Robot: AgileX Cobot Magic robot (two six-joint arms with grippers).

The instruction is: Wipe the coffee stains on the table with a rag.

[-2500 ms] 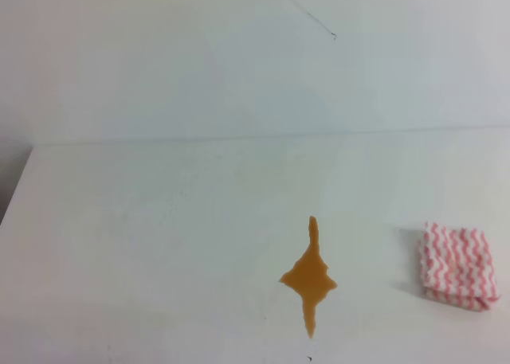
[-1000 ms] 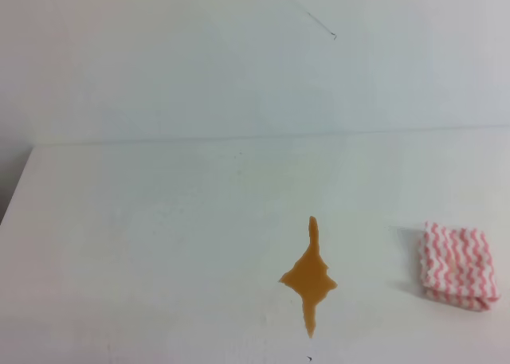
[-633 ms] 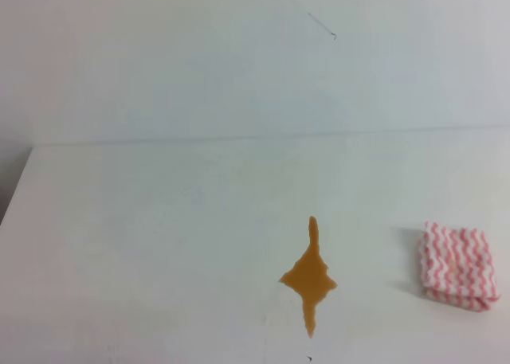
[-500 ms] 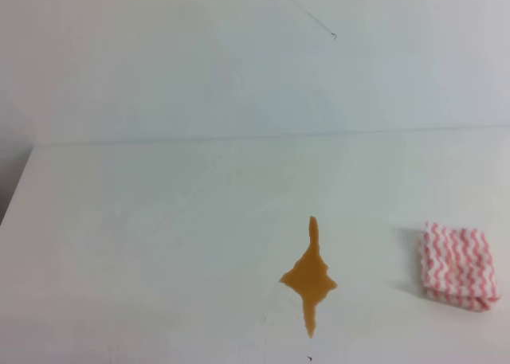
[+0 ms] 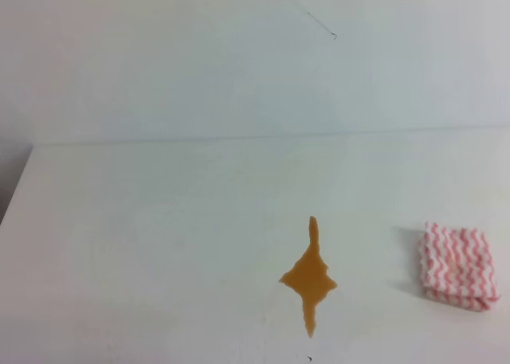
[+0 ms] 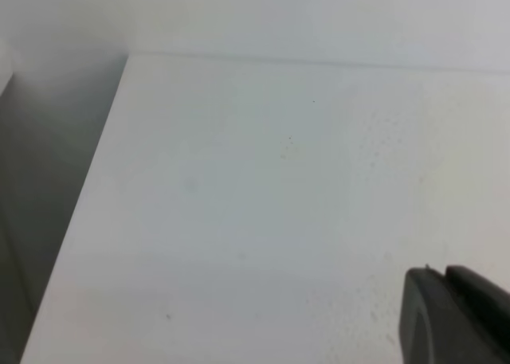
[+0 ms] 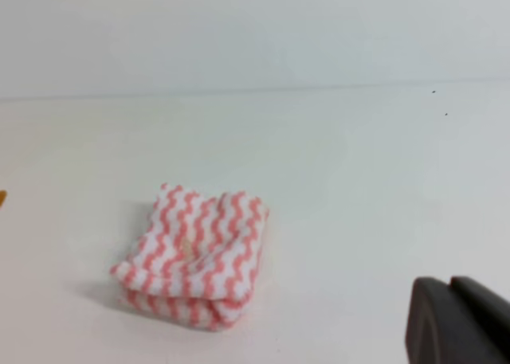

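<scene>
1. the rag is lying folded on the white desk, well to the right of the coffee stains and not touching them; in the right wrist view it is sitting ahead and to the left of the right hand, untouched.
2. the coffee stains are sitting as one orange-brown puddle, wide in the middle with thin spikes pointing away and toward the camera; nothing is covering it.
3. the right hand is showing only as a dark corner at the lower right of its own view, clenched and grasping nothing.
4. the left hand is showing likewise as a dark corner over bare desk; i cannot tell whether it is released or clenched.
5. judgement: the step in hand is reaching for the rag, and the wiping is not yet begun.
6. judgement: to do it well, the right hand should be releasing wide before descending, centring over the thick folded middle, and clenching deep enough that the layers are not unfolding.
7. judgement: the wipe should be running along the spikes, pressing flat, so liquid is not spreading outward.
</scene>
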